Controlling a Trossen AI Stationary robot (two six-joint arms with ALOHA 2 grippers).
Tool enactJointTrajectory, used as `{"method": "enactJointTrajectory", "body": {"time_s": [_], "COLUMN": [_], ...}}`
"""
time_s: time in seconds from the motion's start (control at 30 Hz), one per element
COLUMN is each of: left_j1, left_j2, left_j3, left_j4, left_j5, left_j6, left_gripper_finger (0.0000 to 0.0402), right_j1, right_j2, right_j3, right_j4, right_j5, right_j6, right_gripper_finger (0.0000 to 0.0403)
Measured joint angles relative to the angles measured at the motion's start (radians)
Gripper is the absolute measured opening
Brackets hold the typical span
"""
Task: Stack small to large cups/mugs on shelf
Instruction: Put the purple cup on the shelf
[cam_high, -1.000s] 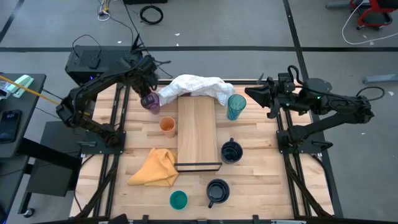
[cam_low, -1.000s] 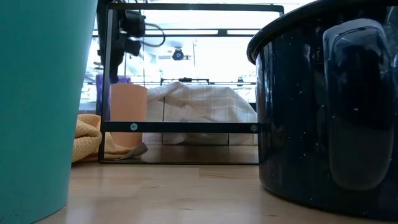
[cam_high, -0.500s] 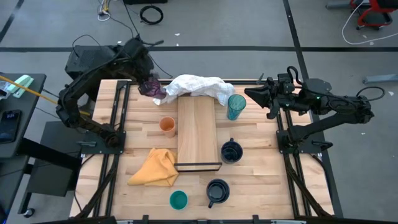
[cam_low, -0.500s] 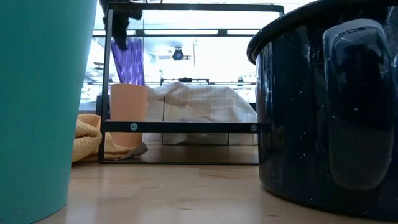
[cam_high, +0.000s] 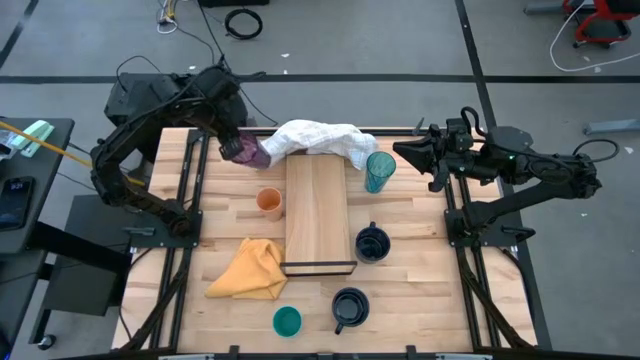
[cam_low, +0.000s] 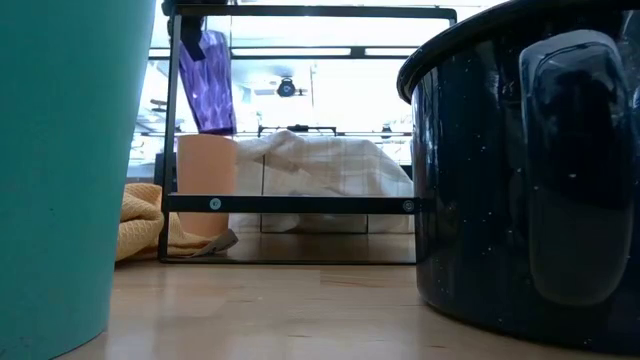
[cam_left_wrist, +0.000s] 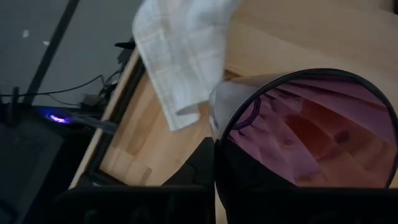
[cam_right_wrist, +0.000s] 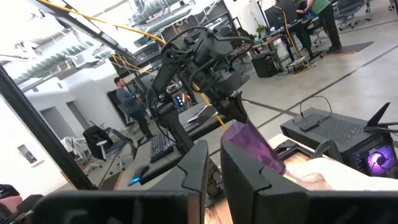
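Observation:
My left gripper (cam_high: 230, 138) is shut on the purple tumbler (cam_high: 247, 151), held in the air over the table's far left part, beside a white cloth (cam_high: 315, 139). The tumbler also shows in the low view (cam_low: 206, 80). The pale shelf board (cam_high: 318, 210) lies in the middle of the table. The orange cup (cam_high: 269, 203) stands to its left and the teal tumbler (cam_high: 379, 170) to its right. One navy mug (cam_high: 371, 243) stands by its near right corner. Another navy mug (cam_high: 349, 307) and the short teal cup (cam_high: 287, 321) stand near the front edge. My right gripper (cam_high: 403, 152) is slightly open and empty, beyond the teal tumbler. My left gripper holds the purple tumbler by its wall at the open rim (cam_left_wrist: 219, 127). One finger (cam_left_wrist: 198, 167) lies outside the wall, and the dark shape inside the mouth looks like the other. The fingers come from above. The tumbler hangs tilted below them, clear of the table.
A yellow cloth (cam_high: 250, 270) lies left of the shelf's near end. The white cloth drapes over the shelf's far end. In the low view the teal cup (cam_low: 60, 160) and a navy mug (cam_low: 520, 170) stand close to the camera. People stand in the room beyond.
My left gripper has lifted the purple tumbler off the table beside the orange cup. It carried the tumbler up and toward the far edge, then a little back toward the white cloth. The tumbler, upright before, now hangs tilted and clear of the table.

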Motion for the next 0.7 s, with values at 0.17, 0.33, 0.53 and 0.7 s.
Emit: {"method": "enactJointTrajectory", "body": {"time_s": [0.17,0.33,0.53,0.7], "left_j1": [-0.043,-0.071,-0.086,-0.085], "left_j2": [0.000,0.000,0.000,0.007], "left_j3": [0.000,0.000,0.000,0.001], "left_j4": [0.015,0.053,0.183,0.298], "left_j5": [0.000,-0.001,0.117,0.291], "left_j6": [-0.013,-0.019,-0.038,-0.082], "left_gripper_finger": [0.0012,0.0012,0.0012,0.0012], "right_j1": [0.000,0.000,0.000,0.000], "right_j2": [0.000,0.000,0.000,0.000], "right_j3": [0.000,0.000,0.000,0.000], "right_j4": [0.000,0.000,0.000,0.000], "right_j5": [0.000,0.000,0.000,0.000], "right_j6": [0.000,0.000,0.000,0.004], "right_gripper_finger": [0.0052,0.0052,0.0052,0.0052]}}
